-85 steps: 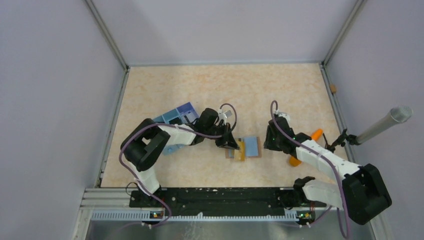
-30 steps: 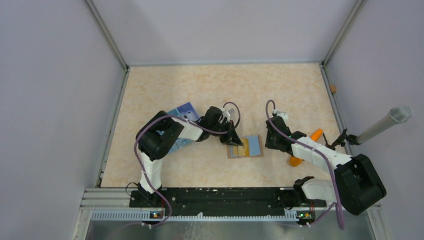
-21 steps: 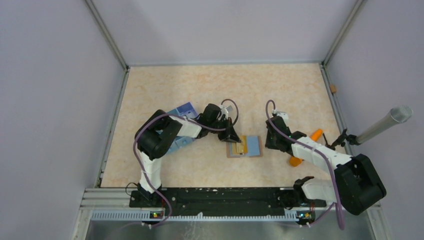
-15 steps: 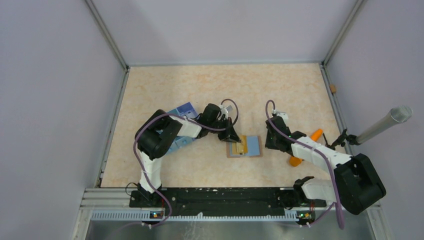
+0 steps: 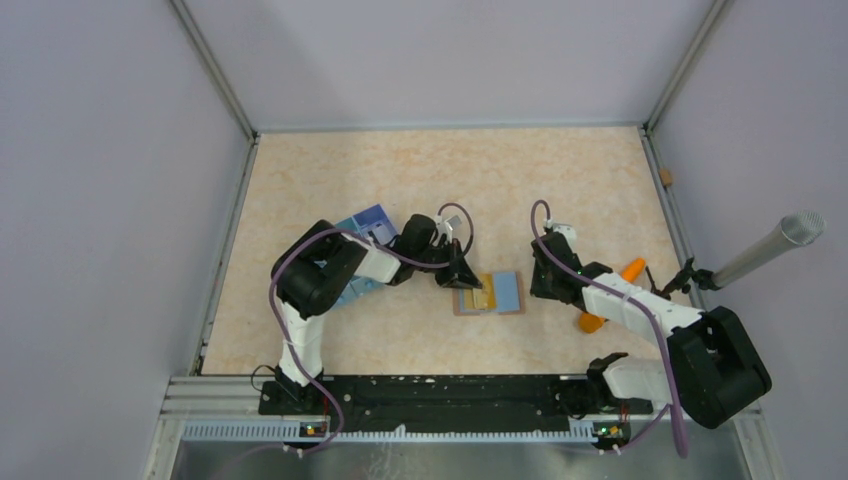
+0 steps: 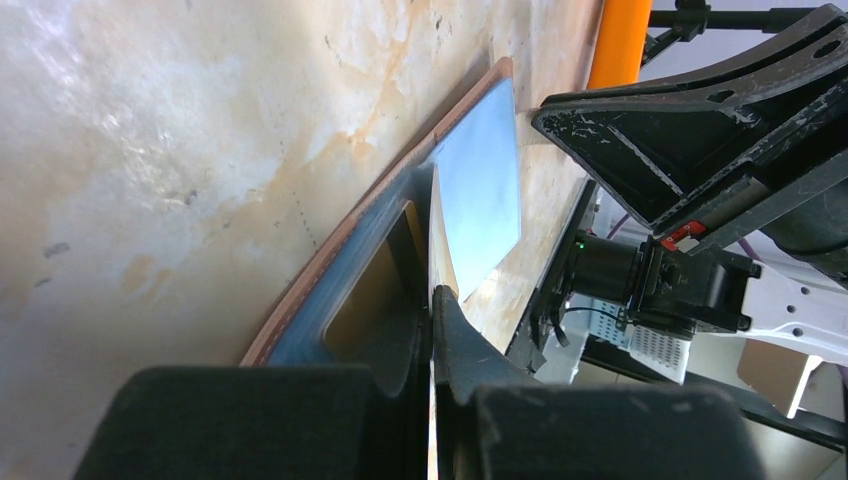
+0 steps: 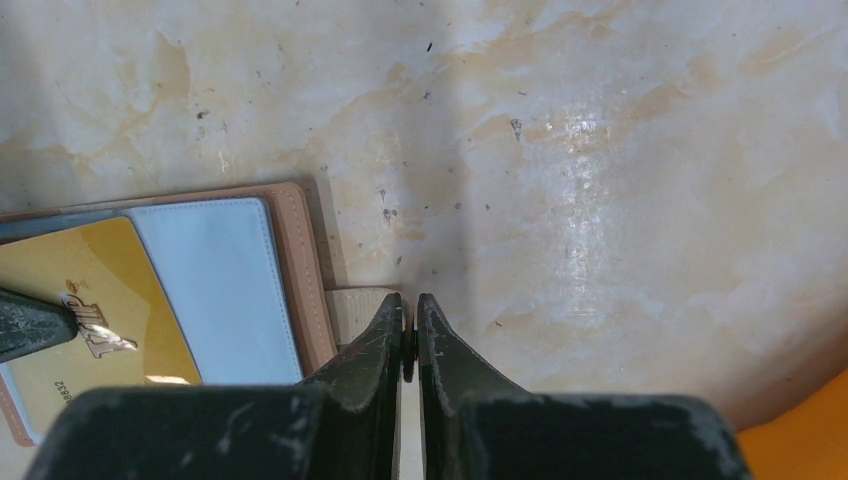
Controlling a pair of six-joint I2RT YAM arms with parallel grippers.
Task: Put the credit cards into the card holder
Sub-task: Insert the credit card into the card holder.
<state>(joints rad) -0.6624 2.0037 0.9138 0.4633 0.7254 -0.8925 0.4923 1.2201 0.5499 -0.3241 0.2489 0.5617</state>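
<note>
Left gripper (image 6: pixel 432 300) clamped on yellow-gold card (image 7: pixel 90 290), so I could feed it flat into card holder (image 7: pixel 220 290) pocket. My right gripper (image 7: pixel 408 322), shut, pinned holder's right edge against sliding. Holder lay open, middle of table (image 5: pixel 400 180), nearer near edge.

the top camera hangs high above and behind the arms, far off, and looks down on the whole table (image 5: pixel 330 180). the left wrist camera sits very low and near, looking along the table past the left fingers (image 6: pixel 460 340), while the right wrist camera looks almost straight down, close, past the right fingers (image 7: pixel 375 350). all three views share the card holder (image 7: pixel 300 290).
</note>
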